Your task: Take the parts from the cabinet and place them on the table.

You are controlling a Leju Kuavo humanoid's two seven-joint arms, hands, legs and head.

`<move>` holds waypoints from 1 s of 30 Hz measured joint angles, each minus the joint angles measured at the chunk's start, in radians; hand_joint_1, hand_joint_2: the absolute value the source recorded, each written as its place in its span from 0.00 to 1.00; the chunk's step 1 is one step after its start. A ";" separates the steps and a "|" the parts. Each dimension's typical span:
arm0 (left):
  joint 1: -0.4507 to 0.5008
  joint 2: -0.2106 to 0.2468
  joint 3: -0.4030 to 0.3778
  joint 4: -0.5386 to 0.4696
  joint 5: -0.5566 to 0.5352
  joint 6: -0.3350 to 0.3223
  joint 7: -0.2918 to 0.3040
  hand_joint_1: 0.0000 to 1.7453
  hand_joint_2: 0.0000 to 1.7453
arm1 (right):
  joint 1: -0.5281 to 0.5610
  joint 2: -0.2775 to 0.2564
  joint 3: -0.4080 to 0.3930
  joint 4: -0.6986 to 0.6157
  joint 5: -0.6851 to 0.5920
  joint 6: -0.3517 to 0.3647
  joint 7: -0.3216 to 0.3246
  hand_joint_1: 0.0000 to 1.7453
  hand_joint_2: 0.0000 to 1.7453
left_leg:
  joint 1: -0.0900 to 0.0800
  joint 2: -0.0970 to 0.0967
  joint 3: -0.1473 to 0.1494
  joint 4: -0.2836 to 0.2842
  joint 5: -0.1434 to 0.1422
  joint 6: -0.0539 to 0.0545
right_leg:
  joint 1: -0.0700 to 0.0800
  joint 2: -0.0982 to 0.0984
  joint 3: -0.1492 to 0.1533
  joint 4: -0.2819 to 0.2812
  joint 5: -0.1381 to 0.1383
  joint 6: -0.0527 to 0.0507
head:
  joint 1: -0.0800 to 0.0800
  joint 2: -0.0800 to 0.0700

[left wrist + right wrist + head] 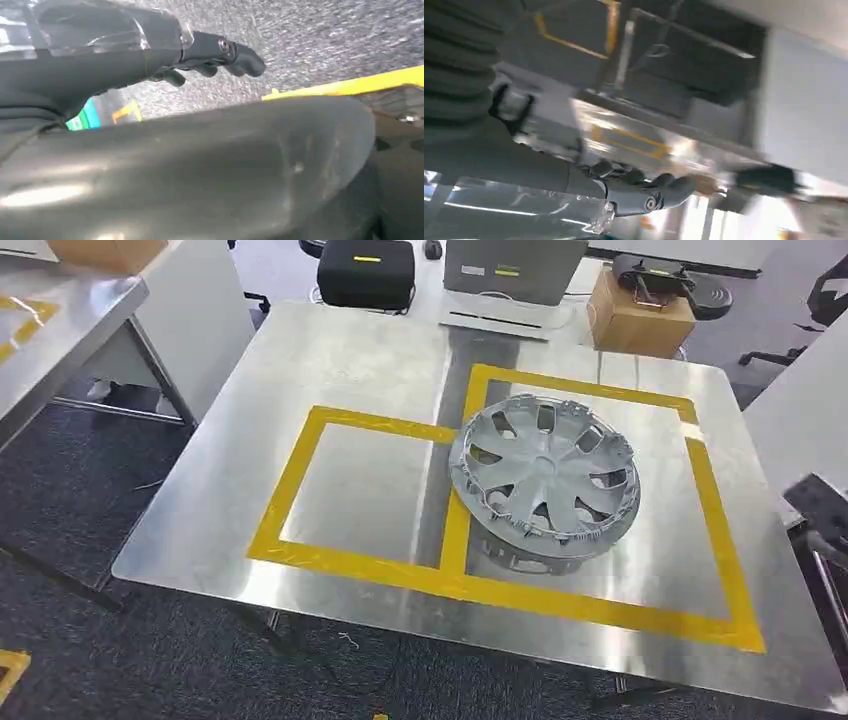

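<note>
Head view: one grey wheel cover on the steel table (330,370), mostly inside the right yellow-taped square (718,530). Neither hand touches it. Left hand (210,55): fingers loosely extended, nothing held, above carpet (340,35). Right hand (644,192): blurred, fingers partly curled, nothing seen in them; apart or closed, cannot tell.

Robotics lab, taped steel table (300,380), laptop (512,268), carpet floor (70,490)

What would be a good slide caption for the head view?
Grey wheel cover on a yellow-taped steel table.
</note>
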 joint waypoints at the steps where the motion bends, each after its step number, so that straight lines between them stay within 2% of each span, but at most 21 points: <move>1: 0.000 0.001 0.000 0.000 0.000 0.000 0.004 0.00 0.00 | 0.068 -0.003 -0.067 -0.012 0.014 -0.027 0.000 0.00 1.00 | -0.001 0.006 0.000 0.000 0.000 0.001 | -0.001 0.004 -0.002 0.000 0.000 0.001 | 0.000 0.000; 3: 0.001 0.003 0.000 0.001 -0.001 0.002 0.007 0.00 0.00 | 0.188 -0.002 -0.183 -0.021 0.064 -0.073 0.000 0.00 1.00 | -0.001 0.024 0.002 -0.003 -0.004 0.003 | -0.001 0.017 -0.004 0.001 0.000 0.001 | 0.000 0.000; 6: -0.001 0.005 0.000 0.002 -0.003 0.003 0.009 0.00 0.00 | 0.252 0.018 -0.315 -0.014 0.142 -0.106 0.000 0.00 1.00 | -0.002 0.055 0.005 -0.005 -0.008 0.003 | -0.004 0.045 -0.011 0.004 0.001 0.003 | 0.000 0.000; 9: -0.008 0.007 0.000 0.002 -0.003 0.003 0.019 0.00 0.00 | 0.231 0.057 -0.420 0.006 0.278 -0.122 0.000 0.00 1.00 | -0.004 0.078 0.009 -0.006 -0.010 0.002 | -0.006 0.066 -0.017 0.006 0.004 0.006 | 0.000 0.000; 12: -0.014 0.006 0.000 0.001 -0.003 0.003 0.027 0.00 0.00 | 0.204 0.110 -0.513 0.052 0.379 -0.165 0.000 0.00 1.00 | -0.006 0.085 0.013 -0.008 -0.011 0.003 | -0.007 0.074 -0.018 0.007 0.005 0.006 | 0.000 0.000; 15: -0.017 0.006 0.000 0.001 -0.002 0.002 0.029 0.00 0.00 | 0.169 0.169 -0.591 0.119 0.420 -0.227 0.000 0.00 1.00 | -0.006 0.087 0.015 -0.009 -0.010 0.003 | -0.007 0.078 -0.018 0.007 0.006 0.006 | 0.000 0.000; 20: -0.021 0.006 0.000 0.002 -0.002 0.002 0.031 0.00 0.00 | 0.124 0.238 -0.677 0.204 0.422 -0.236 0.000 0.00 1.00 | -0.008 0.088 0.017 -0.012 -0.010 0.002 | -0.009 0.078 -0.018 0.009 0.005 0.006 | -0.001 0.000; 22: -0.023 0.005 0.000 0.001 -0.002 0.000 0.033 0.00 0.00 | 0.110 0.272 -0.709 0.247 0.380 -0.267 0.000 0.00 1.00 | -0.008 0.088 0.017 -0.013 -0.010 0.002 | -0.009 0.078 -0.018 0.009 0.005 0.006 | -0.001 0.000; 25: -0.025 0.002 0.000 0.001 -0.003 0.000 0.034 0.00 0.00 | 0.091 0.319 -0.709 0.375 0.240 -0.397 -0.020 0.00 1.00 | -0.008 0.093 0.016 -0.014 -0.010 0.002 | -0.010 0.079 -0.017 0.010 0.005 0.005 | 0.000 0.000; 27: -0.026 0.001 0.000 0.001 -0.003 0.000 0.032 0.00 0.00 | 0.064 0.355 -0.706 0.497 0.137 -0.491 -0.082 0.00 1.00 | -0.008 0.097 0.016 -0.015 -0.010 0.002 | -0.010 0.080 -0.018 0.010 0.005 0.005 | -0.001 0.000; 28: -0.027 0.001 0.000 0.001 -0.004 0.000 0.030 0.00 0.00 | 0.048 0.371 -0.704 0.571 0.111 -0.526 -0.111 0.00 1.00 | -0.007 0.099 0.017 -0.015 -0.010 0.002 | -0.009 0.081 -0.018 0.010 0.005 0.005 | -0.001 0.000; 30: -0.030 0.000 0.000 0.001 -0.004 0.000 0.028 0.00 0.00 | 0.037 0.406 -0.700 0.689 0.103 -0.551 -0.136 0.00 1.00 | -0.008 0.100 0.017 -0.016 -0.010 0.002 | -0.010 0.081 -0.018 0.010 0.005 0.005 | 0.000 0.000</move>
